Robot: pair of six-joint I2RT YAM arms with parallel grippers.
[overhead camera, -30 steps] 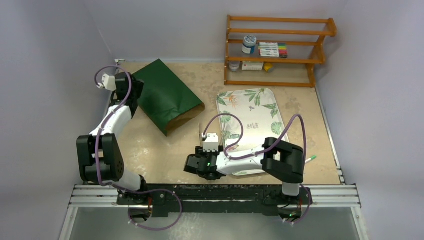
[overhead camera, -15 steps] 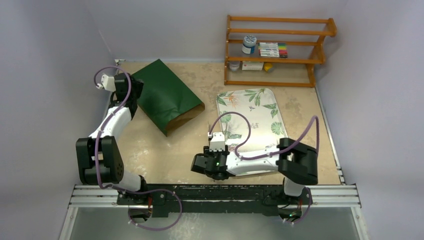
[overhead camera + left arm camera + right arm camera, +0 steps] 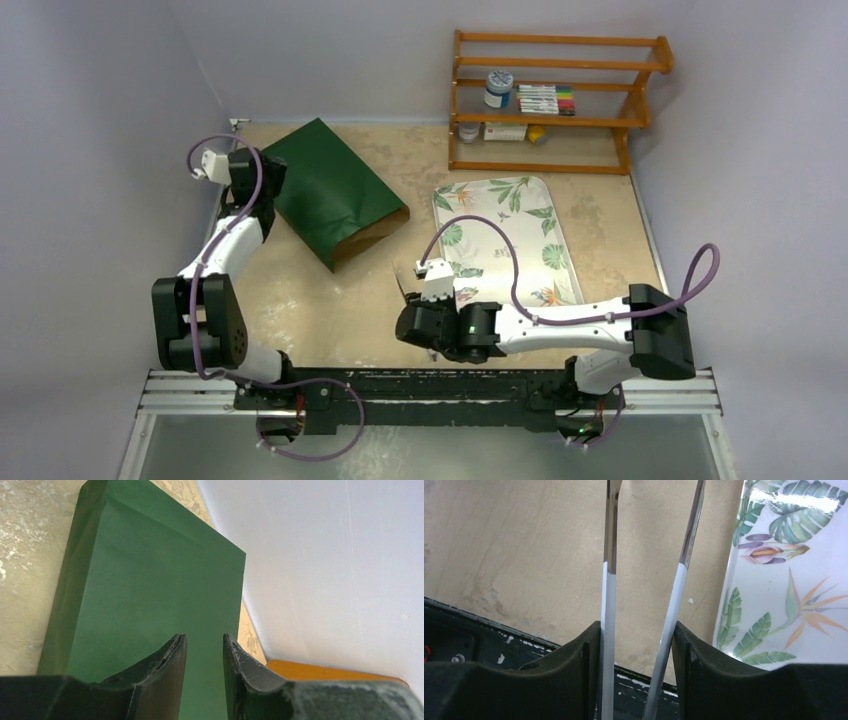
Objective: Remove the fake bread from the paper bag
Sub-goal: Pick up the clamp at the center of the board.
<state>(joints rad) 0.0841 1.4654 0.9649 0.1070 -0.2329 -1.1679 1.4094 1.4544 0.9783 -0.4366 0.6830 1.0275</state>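
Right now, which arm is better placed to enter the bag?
Right: the right end effector holds tongs, and the paper bag opens toward it; the left end effector is at the closed end.

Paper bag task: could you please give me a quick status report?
Right pincer clamped on tongs, beside tray. Left pincer at closed end of paper bag, grip unclear. No bread visible; bag mouth unobstructed.
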